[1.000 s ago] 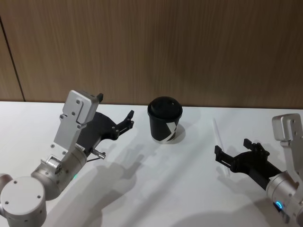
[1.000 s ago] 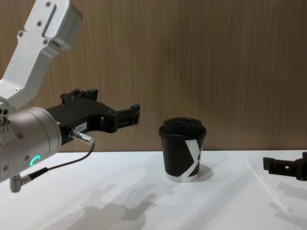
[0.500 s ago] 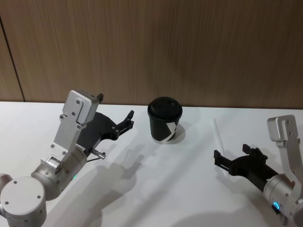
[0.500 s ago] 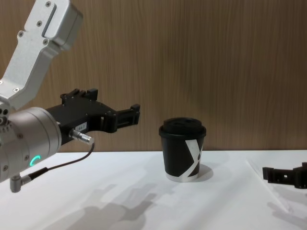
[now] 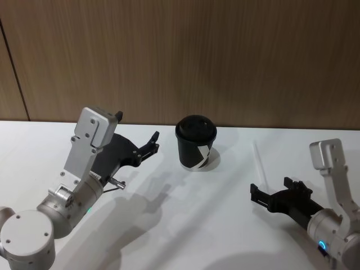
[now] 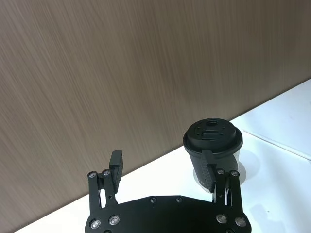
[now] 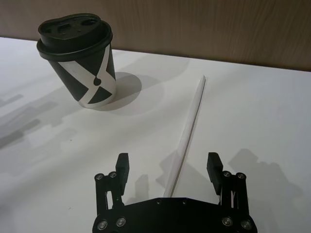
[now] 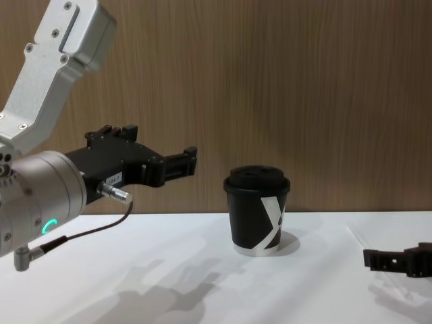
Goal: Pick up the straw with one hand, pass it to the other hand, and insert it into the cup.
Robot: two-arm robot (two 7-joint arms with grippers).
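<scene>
The black cup (image 5: 196,143) with its domed lid stands upright on the white table (image 5: 169,225), mid-back. To its right the thin white straw (image 5: 259,161) lies flat, running away from me. My right gripper (image 5: 270,189) hovers low at the straw's near end, open. In the right wrist view the straw (image 7: 191,121) runs out from between the right gripper's (image 7: 167,162) spread fingers, untouched, with the cup (image 7: 80,58) farther off. My left gripper (image 5: 151,144) hangs raised to the left of the cup, open and empty. In the left wrist view the left gripper (image 6: 161,167) points at the wall, with the cup (image 6: 213,143) off to the right behind one finger.
A brown wood-panelled wall (image 5: 225,56) rises right behind the table's back edge. In the chest view the cup (image 8: 258,210) stands between the raised left gripper (image 8: 186,162) and the low right gripper (image 8: 386,258).
My right gripper has sunk lower and drawn back toward me and a little left, along the straw's near end. The left arm, cup and straw have not moved.
</scene>
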